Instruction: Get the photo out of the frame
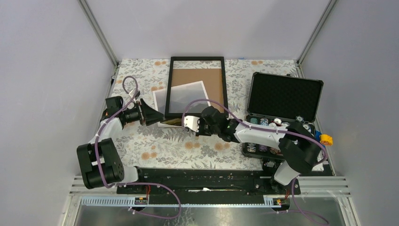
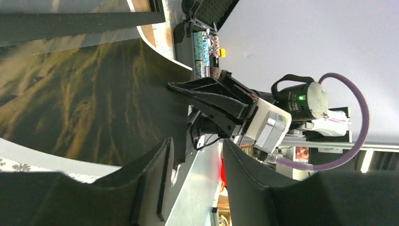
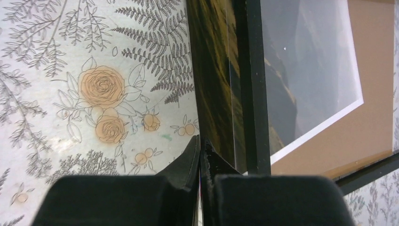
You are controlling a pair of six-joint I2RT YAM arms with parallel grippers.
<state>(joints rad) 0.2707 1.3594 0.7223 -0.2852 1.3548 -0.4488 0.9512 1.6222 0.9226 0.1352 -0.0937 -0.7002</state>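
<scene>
Pinching the photo (image 3: pixel 211 70) — right fingers (image 3: pixel 183 165) together

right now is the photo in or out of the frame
Partly out: the photo lies skewed, its corner poking past the frame.

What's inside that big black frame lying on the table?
A brown backing board and part of the photo, lying askew. The photo's other end pokes out past the near edge of the frame. Whatever is beneath the board is covered.
</scene>
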